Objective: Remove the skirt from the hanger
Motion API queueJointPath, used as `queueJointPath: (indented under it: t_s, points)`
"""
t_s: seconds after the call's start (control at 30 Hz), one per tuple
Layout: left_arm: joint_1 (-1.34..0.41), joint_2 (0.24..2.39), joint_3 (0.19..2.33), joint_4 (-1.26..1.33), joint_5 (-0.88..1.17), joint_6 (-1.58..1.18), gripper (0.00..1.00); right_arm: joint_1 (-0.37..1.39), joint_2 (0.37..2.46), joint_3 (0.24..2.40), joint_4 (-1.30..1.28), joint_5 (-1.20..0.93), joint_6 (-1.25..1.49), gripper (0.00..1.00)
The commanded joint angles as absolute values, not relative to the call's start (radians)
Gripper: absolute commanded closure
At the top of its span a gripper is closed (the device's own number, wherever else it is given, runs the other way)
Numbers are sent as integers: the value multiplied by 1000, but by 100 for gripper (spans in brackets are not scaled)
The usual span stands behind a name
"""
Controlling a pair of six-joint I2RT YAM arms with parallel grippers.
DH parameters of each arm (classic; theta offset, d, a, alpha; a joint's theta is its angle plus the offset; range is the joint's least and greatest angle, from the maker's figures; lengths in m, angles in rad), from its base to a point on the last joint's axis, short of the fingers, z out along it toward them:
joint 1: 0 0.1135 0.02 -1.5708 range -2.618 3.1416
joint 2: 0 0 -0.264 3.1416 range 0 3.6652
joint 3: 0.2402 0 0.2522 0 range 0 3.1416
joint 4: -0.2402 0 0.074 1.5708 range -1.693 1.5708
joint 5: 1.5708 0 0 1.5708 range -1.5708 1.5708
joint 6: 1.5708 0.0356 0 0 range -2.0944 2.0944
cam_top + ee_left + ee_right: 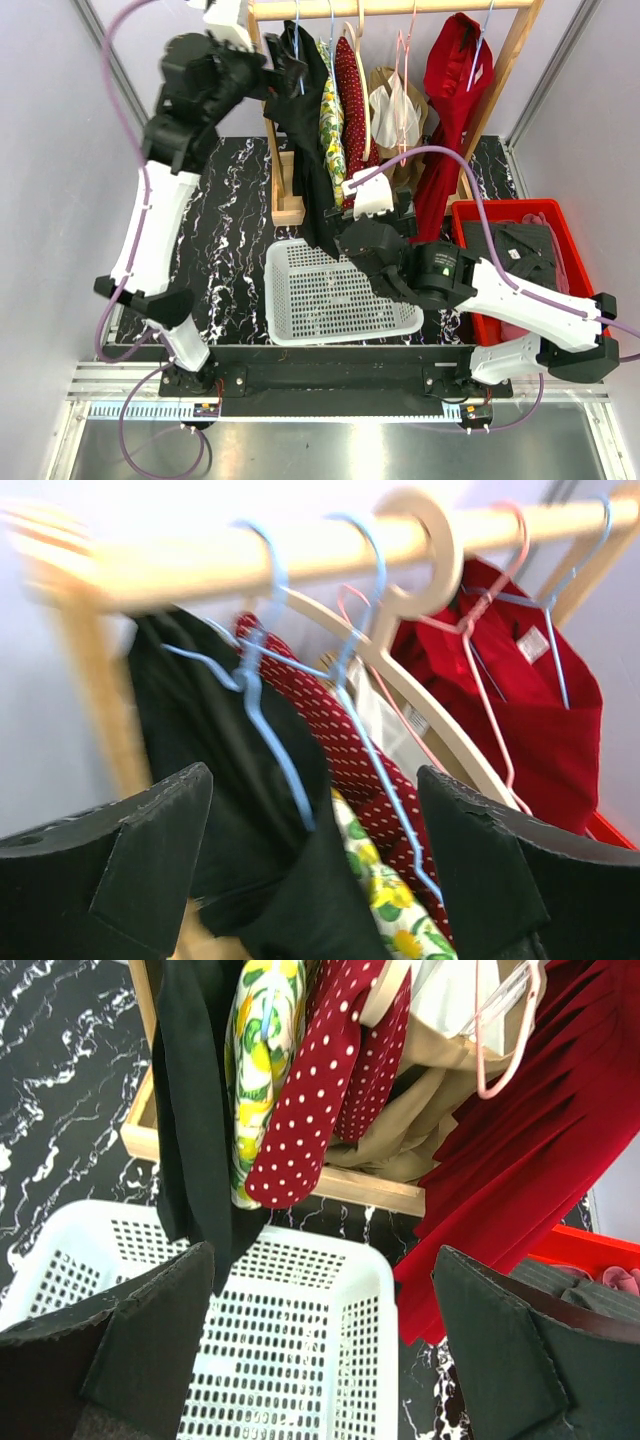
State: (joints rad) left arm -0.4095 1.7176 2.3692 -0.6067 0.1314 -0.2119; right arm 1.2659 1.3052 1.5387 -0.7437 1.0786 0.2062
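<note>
The black skirt (305, 140) hangs on a light blue wire hanger (255, 695) at the left end of the wooden rail (400, 8). It also shows in the left wrist view (250, 820) and the right wrist view (190, 1110). My left gripper (272, 72) is raised to the rail and open (315, 780), with its fingers on either side of the skirt's top, below the hanger hook. My right gripper (345, 235) is open and empty (320, 1260), well above the white basket (300, 1360), higher than the skirt's hem.
Other garments hang on the rail: a yellow floral one (331, 120), a red polka-dot one (350, 100), a beige one (395, 110) and a red dress (450, 110). The white basket's rim (275, 300) is at the front centre. A red bin (460, 215) with dark clothes stands at the right.
</note>
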Motion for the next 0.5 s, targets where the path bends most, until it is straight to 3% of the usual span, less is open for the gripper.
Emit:
queueJointPath:
  t_s: [0.0,0.3,0.47]
  points:
    - [-472,1766,2411,-555,68,-229,15,1281,1284,1516,-677,1091,239,2]
    - [-486,1833,2418,-511,-168,-213,20,1281,1236,1470,-654,1063,239,2]
    - [-486,1848,2399,-473,-183,-199,21,1282,1232,1463,-649,1055,233,2]
